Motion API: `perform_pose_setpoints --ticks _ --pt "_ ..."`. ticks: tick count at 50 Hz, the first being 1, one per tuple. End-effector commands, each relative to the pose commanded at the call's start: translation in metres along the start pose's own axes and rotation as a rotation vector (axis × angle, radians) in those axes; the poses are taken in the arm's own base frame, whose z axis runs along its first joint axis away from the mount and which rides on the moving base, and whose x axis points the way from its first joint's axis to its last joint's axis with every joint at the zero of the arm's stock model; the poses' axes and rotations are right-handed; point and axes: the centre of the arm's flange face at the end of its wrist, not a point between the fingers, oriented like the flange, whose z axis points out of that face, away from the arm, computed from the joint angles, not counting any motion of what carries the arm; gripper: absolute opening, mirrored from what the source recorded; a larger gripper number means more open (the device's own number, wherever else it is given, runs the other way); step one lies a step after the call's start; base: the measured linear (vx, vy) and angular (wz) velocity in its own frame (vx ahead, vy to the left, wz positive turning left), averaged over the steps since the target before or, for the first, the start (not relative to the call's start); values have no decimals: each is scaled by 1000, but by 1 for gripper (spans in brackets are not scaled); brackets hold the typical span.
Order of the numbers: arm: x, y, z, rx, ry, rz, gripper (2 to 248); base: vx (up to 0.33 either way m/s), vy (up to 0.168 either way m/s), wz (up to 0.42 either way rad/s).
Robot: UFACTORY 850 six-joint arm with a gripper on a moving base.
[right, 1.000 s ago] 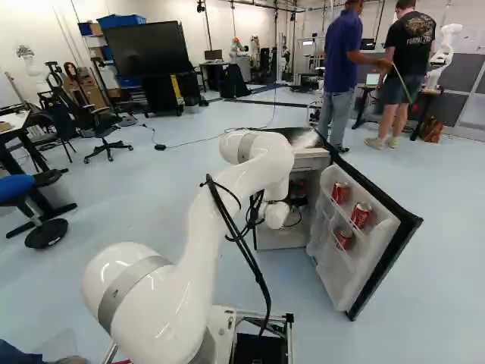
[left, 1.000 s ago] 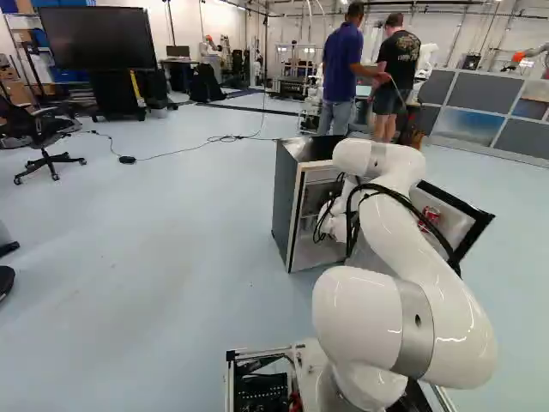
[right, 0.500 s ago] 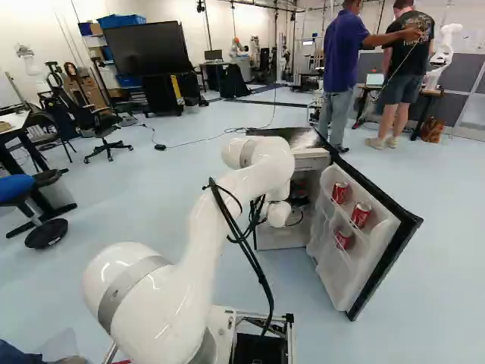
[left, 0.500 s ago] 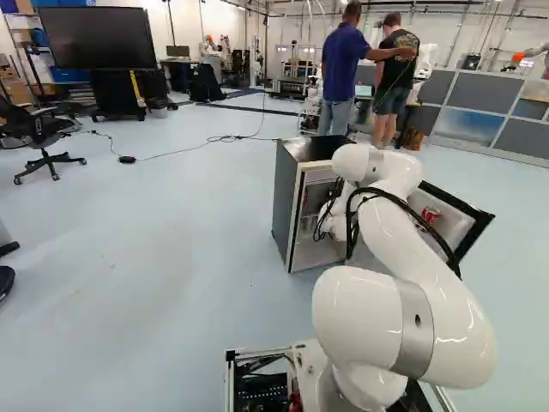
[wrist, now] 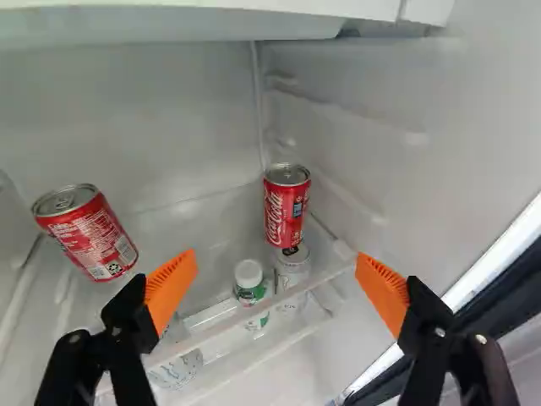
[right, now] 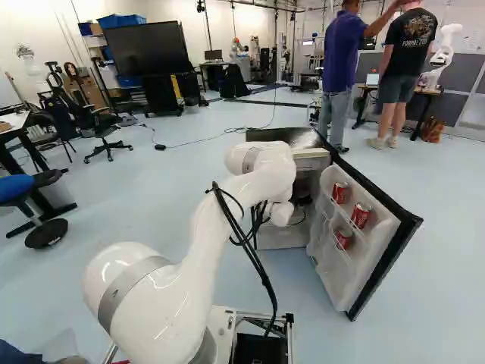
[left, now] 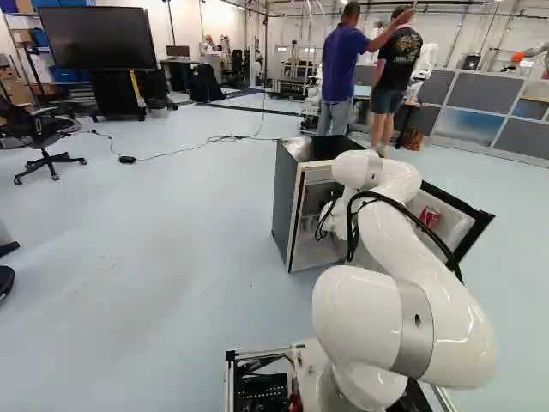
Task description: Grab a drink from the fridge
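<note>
The open fridge (left: 286, 202) stands ahead of the base, with my arm's wrist reaching inside; the arm hides the gripper in the base views. In the wrist view my gripper (wrist: 277, 283) is open, its orange pads wide apart and nothing gripped. A red can (wrist: 286, 205) stands ahead of the gap, in the compartment's corner. Another red can (wrist: 89, 234) is ahead of and outside one finger. Below the rack are a white-capped bottle (wrist: 249, 283) and a pale can (wrist: 292, 262). Door shelves hold three red cans, including an upper one (right: 340, 192).
The fridge door (right: 386, 262) stands open to the right of the arm. Inside, a white ledge (wrist: 203, 24) spans above the cans, and a rack rail (wrist: 228, 323) runs below them. An office chair (left: 43, 137) and a large screen (left: 96, 39) are farther off.
The arm's forward part has lowered slightly and reached a little farther into the fridge. The base, fridge and door cans have not moved.
</note>
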Motion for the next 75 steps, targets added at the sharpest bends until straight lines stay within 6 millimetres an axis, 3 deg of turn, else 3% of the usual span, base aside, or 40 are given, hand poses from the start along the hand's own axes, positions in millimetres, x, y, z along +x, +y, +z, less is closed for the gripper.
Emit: perform_pose_setpoints --ticks 39,54,75 --pt "-14 5 32 -6 -32 -4 247 0 0 0" --pt "-5 3 40 -4 -45 -7 247 0 0 0" --pt "-10 1 54 -2 -64 -11 247 0 0 0"
